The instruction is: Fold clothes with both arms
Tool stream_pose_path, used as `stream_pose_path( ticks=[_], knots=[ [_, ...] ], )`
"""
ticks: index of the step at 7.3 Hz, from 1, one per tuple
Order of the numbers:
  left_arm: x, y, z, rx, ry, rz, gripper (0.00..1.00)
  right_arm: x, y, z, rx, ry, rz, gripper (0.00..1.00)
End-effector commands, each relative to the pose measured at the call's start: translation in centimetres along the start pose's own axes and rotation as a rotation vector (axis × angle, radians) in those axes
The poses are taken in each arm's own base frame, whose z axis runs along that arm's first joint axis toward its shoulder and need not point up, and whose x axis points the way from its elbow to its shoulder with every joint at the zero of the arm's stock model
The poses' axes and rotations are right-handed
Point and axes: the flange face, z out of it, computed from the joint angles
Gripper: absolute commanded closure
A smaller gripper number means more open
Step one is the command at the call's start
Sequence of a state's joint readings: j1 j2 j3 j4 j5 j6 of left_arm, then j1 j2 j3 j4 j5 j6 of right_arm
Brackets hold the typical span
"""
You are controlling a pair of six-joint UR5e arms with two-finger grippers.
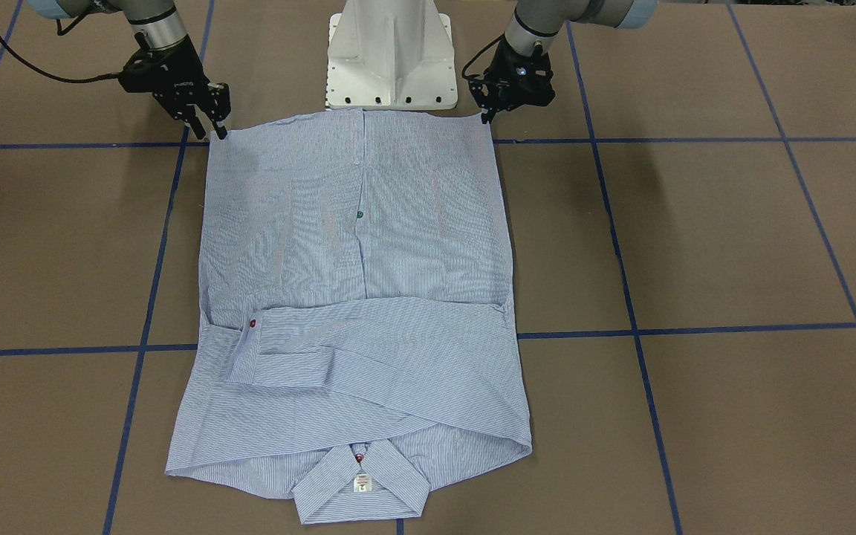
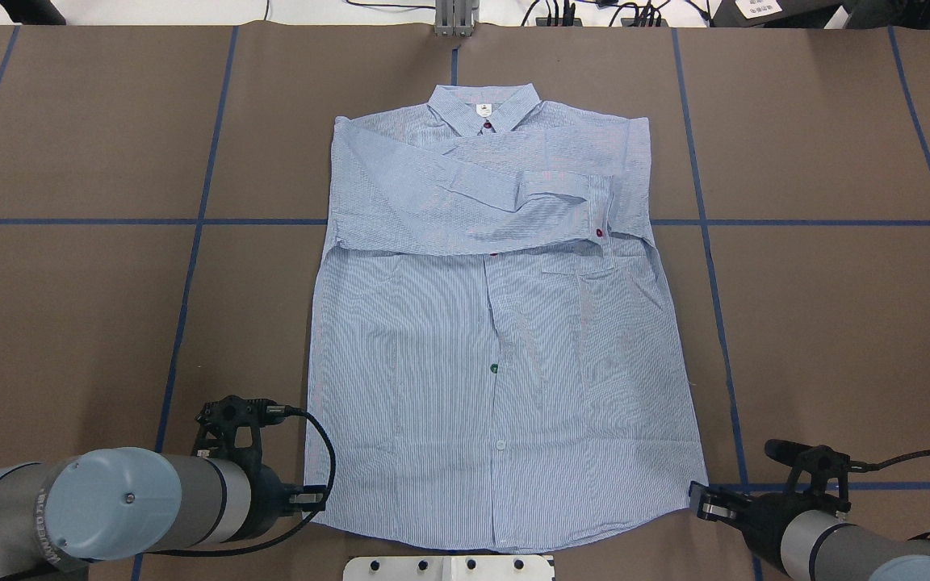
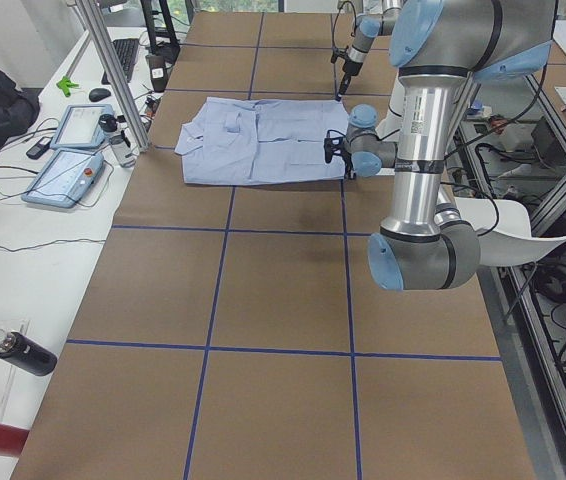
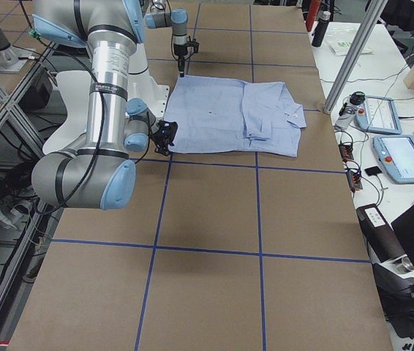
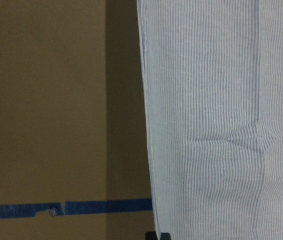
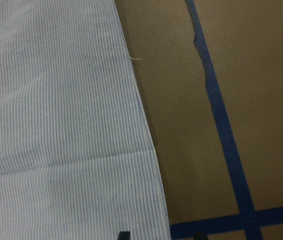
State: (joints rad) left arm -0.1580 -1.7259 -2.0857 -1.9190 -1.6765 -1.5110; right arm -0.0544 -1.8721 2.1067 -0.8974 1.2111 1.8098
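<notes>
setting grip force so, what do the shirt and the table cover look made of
Shirt: thin woven cloth, probably cotton, matte; the fine stripes and soft creases show close up in the wrist views.
Table cover: likely brown paper or card; dull, uniform, no glare.

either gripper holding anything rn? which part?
Yes, the left gripper holds the shirt. The shirt lies flat. The right gripper sits open astride one hem corner. The left gripper is at the other hem corner; it is shut on the cloth.
</notes>
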Motion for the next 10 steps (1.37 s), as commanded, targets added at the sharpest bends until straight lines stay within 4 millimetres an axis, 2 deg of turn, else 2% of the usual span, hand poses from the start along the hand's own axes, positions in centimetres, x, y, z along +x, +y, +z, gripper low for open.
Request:
stream_pose_path(
  ticks=[1, 2, 3, 4, 6, 7, 8, 9, 10],
  knots=[
    [0.4, 0.1, -1.3, -0.004, -0.006, -0.001, 1.0, -0.1, 0.5, 0.0, 0.002, -0.005, 0.012, 0.87],
    [0.4, 0.1, -1.3, -0.004, -0.006, -0.001, 1.0, -0.1, 0.7, 0.0, 0.001, -0.006, 0.01, 0.88],
    [0.4, 0.1, -1.3, -0.004, -0.006, -0.001, 1.0, -0.4, 0.7, -0.2, -0.001, -0.013, 0.013, 1.0],
    [0.4, 0.2, -1.3, -0.007, -0.005, 0.001, 1.0, -1.0, 0.6, -0.8, -0.006, -0.026, 0.019, 1.0],
    [0.6, 0.2, -2.6, -0.04, 0.017, 0.013, 1.0, -4.3, -1.5, -6.1, -0.046, -0.076, 0.049, 1.0],
    [1.4, 0.9, -5.6, -0.102, 0.075, 0.042, 1.0, -6.0, -2.4, -9.5, -0.1, -0.079, 0.061, 1.0],
    [0.9, 1.7, -9.3, -0.156, 0.116, 0.052, 1.0, -7.6, -2.9, -13.9, -0.162, -0.09, 0.064, 1.0],
    [0.8, 2.9, -13.7, -0.218, 0.164, 0.066, 1.0, -9.3, -3.3, -18.6, -0.248, -0.097, 0.065, 1.0],
    [1.0, 4.2, -18.9, -0.285, 0.203, 0.079, 1.0, -10.5, -4.0, -23.4, -0.351, -0.114, 0.07, 1.0]
  ],
)
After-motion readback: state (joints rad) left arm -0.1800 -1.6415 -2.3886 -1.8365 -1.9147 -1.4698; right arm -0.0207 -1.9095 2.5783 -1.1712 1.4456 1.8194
